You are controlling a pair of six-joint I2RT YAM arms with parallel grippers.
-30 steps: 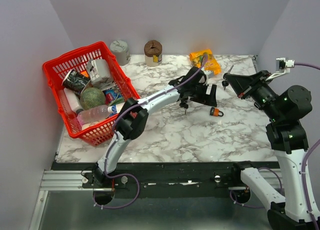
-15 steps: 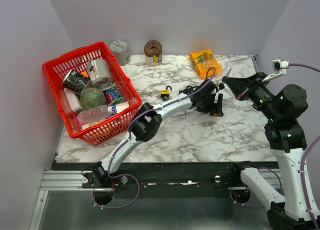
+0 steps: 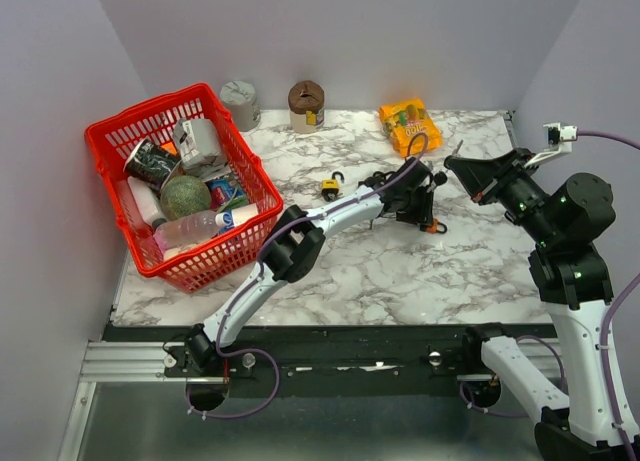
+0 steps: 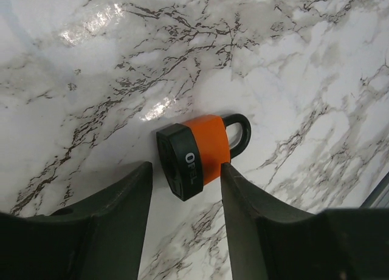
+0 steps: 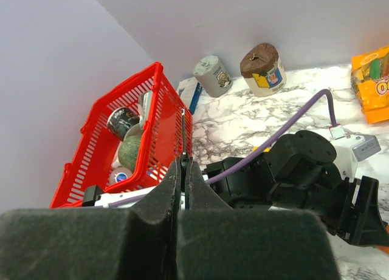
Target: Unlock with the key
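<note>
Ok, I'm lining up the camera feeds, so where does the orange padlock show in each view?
Top external: orange padlock right of centre on the marble, at the left tool's tip.
Left wrist: mid-frame, on its side, between the tool's fingers.
Right wrist: not clearly in it; the left arm covers that spot, lower right.
Shared landmark: the left tool.

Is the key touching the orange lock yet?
Apart. The top view shows the key in the right gripper well clear of the orange lock, with the left gripper between them.
</note>
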